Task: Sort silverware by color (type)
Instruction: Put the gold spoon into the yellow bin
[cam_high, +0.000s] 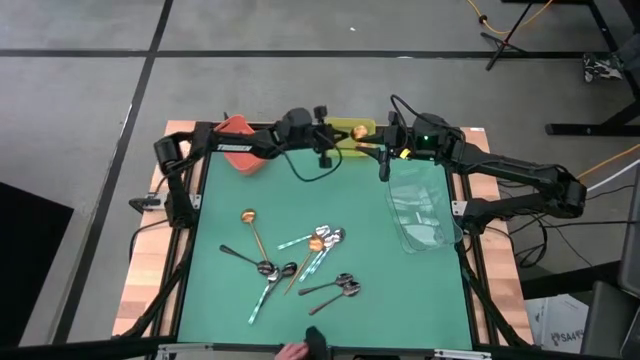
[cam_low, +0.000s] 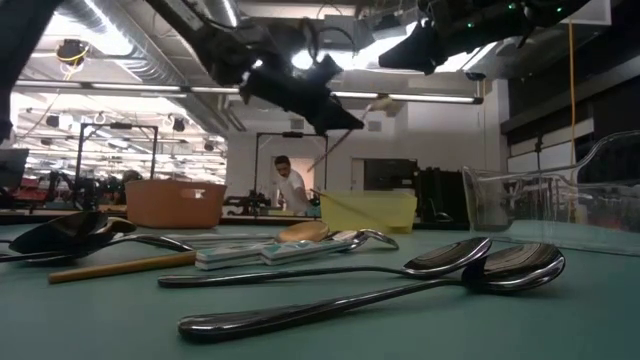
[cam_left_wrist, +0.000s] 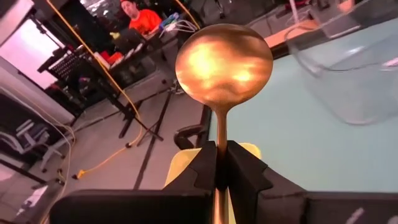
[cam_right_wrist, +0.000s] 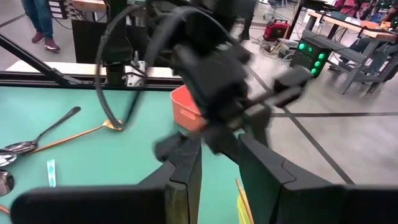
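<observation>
My left gripper (cam_high: 340, 133) is shut on a gold spoon (cam_left_wrist: 224, 62) and hovers over the yellow bin (cam_high: 349, 124) at the table's far edge; the spoon's bowl points toward the right arm. Just right of it, my right gripper (cam_high: 385, 165) hangs open above the mat with nothing between its fingers (cam_right_wrist: 186, 171). More silverware lies on the green mat: two gold spoons (cam_high: 252, 226), dark spoons (cam_high: 338, 288) and shiny ones (cam_high: 322, 244), all flat on their backs or sides. My left gripper pinches the gold spoon's handle (cam_left_wrist: 217, 138) between its two fingers, a short way behind the bowl. The fingers lie nearly level and across the handle. The bowl (cam_left_wrist: 225, 59) sticks out ahead of them, and the spoon is lifted clear above the yellow bin.
An orange bin (cam_high: 240, 146) stands at the far left and a clear bin (cam_high: 420, 212) at the right edge. A gold handle (cam_right_wrist: 244, 200) lies in the yellow bin. A person's hand (cam_high: 294, 351) shows at the near edge. People stand in the room beyond.
</observation>
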